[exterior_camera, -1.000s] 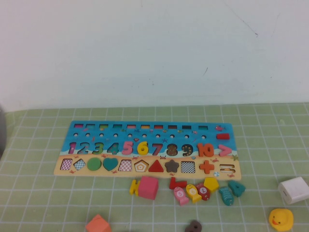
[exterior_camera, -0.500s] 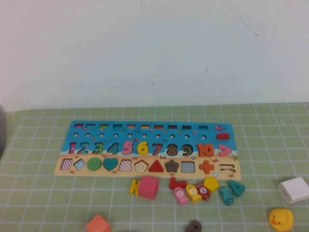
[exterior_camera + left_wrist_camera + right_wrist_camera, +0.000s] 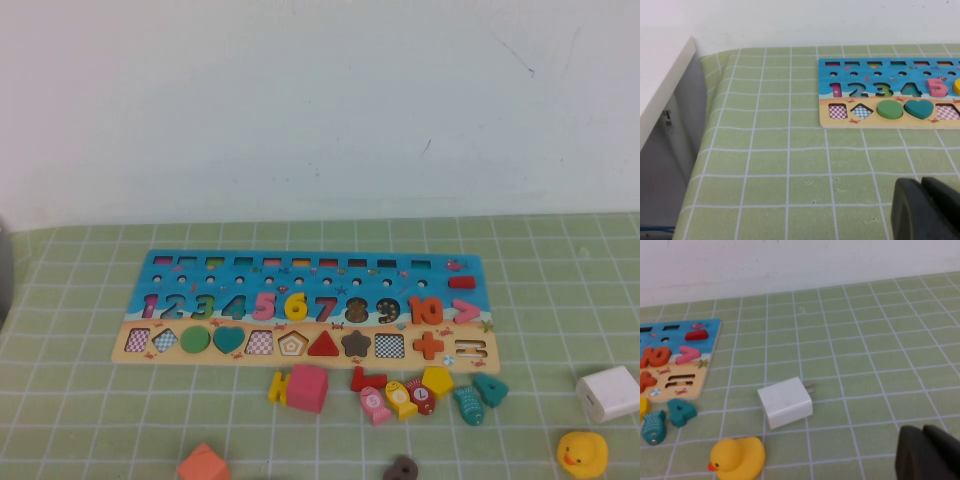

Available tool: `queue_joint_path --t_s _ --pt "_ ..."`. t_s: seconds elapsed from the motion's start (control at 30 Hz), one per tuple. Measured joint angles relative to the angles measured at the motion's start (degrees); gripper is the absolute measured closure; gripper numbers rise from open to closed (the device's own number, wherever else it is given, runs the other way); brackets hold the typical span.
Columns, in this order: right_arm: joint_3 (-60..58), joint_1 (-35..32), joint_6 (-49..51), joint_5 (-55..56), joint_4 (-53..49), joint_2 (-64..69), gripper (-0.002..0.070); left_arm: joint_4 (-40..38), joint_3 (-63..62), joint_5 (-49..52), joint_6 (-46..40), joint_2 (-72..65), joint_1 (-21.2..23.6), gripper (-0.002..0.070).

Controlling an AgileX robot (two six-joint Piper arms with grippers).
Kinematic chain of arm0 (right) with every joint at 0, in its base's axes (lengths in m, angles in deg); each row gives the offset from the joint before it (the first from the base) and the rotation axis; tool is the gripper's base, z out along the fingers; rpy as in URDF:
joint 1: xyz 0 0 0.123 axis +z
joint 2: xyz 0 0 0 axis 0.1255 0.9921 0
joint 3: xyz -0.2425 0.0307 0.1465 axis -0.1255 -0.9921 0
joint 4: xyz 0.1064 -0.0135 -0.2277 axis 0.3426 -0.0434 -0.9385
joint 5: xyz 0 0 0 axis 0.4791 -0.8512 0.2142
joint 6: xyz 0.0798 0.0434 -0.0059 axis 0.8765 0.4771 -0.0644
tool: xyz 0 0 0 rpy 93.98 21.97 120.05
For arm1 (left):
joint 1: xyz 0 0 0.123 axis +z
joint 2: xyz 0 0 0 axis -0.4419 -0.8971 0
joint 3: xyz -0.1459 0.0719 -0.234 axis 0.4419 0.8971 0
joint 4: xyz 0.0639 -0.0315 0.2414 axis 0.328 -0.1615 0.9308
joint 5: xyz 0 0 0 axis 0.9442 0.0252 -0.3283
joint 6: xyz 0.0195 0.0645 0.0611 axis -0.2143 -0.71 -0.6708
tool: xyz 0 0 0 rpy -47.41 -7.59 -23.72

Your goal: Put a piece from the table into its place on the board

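**Six seated, both arms parked**

I see the yellow 6 (image 3: 296,305) already sitting in its recess on the board (image 3: 300,262). My left gripper (image 3: 926,209) and right gripper (image 3: 927,454) hover closed and empty, well clear. I judge nothing remains.

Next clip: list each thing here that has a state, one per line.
yellow 6: seated in the board
board: flat on table, several recesses empty
left gripper: shut, holding nothing, above bare cloth
right gripper: shut, holding nothing, near the white charger
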Motion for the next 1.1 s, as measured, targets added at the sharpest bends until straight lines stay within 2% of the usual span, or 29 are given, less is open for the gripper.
queue_joint_path --t_s 0.47,1.1 --pt "0.0 0.0 0.0 -0.1 4.53 0.0 0.0678 0.0 0.0 0.0 0.0 0.0 0.0 0.0676" --pt "0.0 0.0 0.0 -0.1 4.73 0.0 0.0678 0.0 0.0 0.0 0.0 0.0 0.0 0.0676"
